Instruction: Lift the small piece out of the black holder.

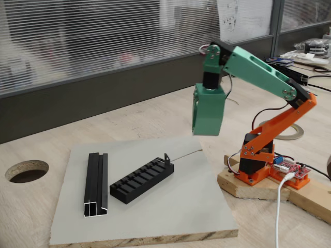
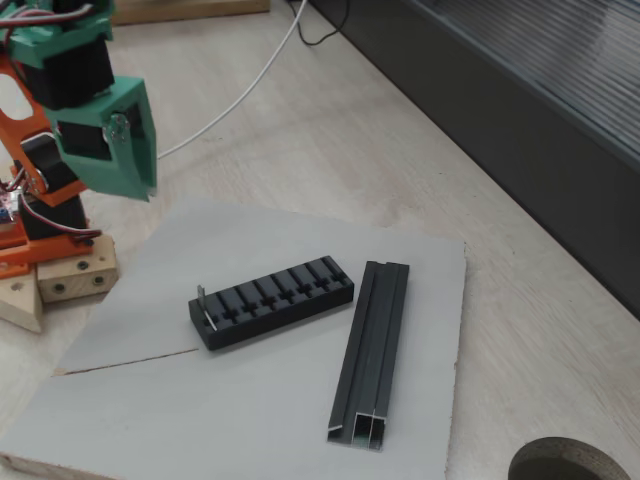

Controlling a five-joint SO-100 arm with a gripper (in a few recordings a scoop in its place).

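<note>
**A:** What lay on the grey board (image 1: 170, 206), going left to right in the fixed view that faced the window?

**B:** First a black channel rail (image 1: 96, 183) with silvery cut ends. Just beside it, apart from it, sat the black holder (image 1: 141, 180), a slotted block lying at an angle. The small piece (image 1: 167, 158), a thin bent bracket, stood upright in the slot at the holder's far right end. Further right, the green gripper (image 1: 209, 132) hung above the board's edge, well clear of the holder and pointing down. The arm's orange base (image 1: 261, 163) stood on wooden blocks at the right.

**B:** In the other fixed view the order flipped: gripper (image 2: 128, 185) at upper left, the bracket (image 2: 204, 307) at the holder's (image 2: 272, 300) left end, the rail (image 2: 373, 350) to the right.

**A:** Were the fingers released or clenched?

**B:** I couldn't tell; they looked closed together, but neither view showed the tips clearly. They grasped nothing.

**A:** How should the reach go?

**B:** In my judgement, the fingers should part first, then descend straight over the holder's end slot, straddling the bracket's upright leg. Pinch it there, then lift vertically, so the thin piece neither jams nor drags the holder.
</note>
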